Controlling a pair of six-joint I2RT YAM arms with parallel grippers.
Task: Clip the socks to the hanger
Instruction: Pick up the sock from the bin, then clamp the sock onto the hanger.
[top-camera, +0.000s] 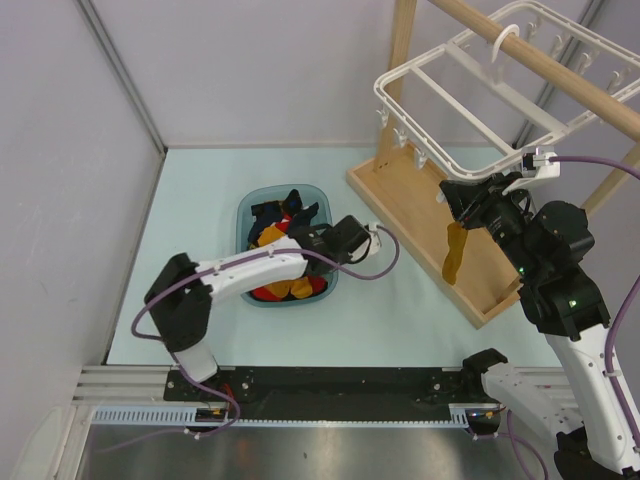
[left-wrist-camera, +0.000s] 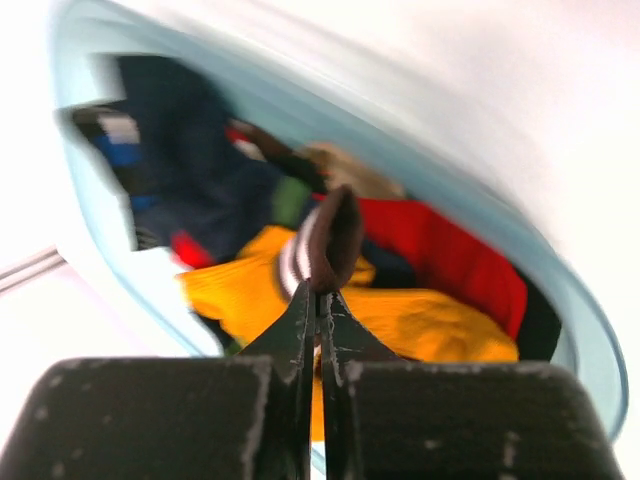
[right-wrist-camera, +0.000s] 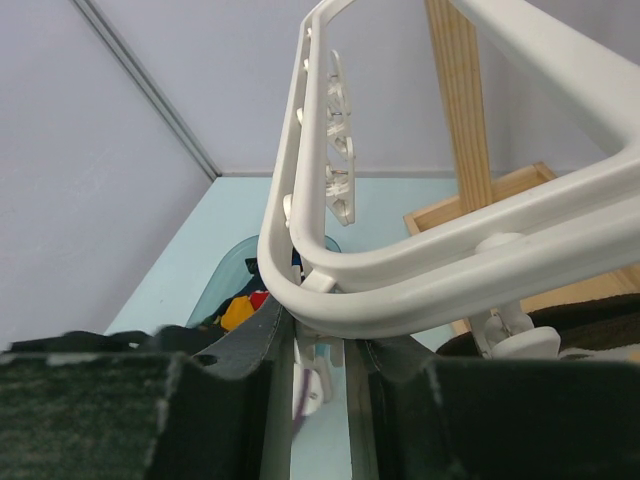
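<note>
My left gripper (top-camera: 306, 238) reaches into the blue basin (top-camera: 245, 205). In the left wrist view it (left-wrist-camera: 322, 292) is shut on the dark, white-striped cuff (left-wrist-camera: 330, 238) of a mustard-yellow sock (left-wrist-camera: 430, 322). The white hanger (top-camera: 440, 160) hangs from the wooden rod (top-camera: 560, 75). One mustard sock (top-camera: 455, 255) dangles below the hanger's near corner. My right gripper (top-camera: 463, 200) is at that corner. In the right wrist view it (right-wrist-camera: 320, 335) sits under the frame (right-wrist-camera: 400, 270), its jaws close together around a small white clip (right-wrist-camera: 318, 385).
The basin also holds navy socks (left-wrist-camera: 200, 170) and red socks (left-wrist-camera: 450, 250). The wooden rack's base board (top-camera: 420, 205) lies right of the basin, with an upright post (top-camera: 400, 60). Grey walls close the left and back sides.
</note>
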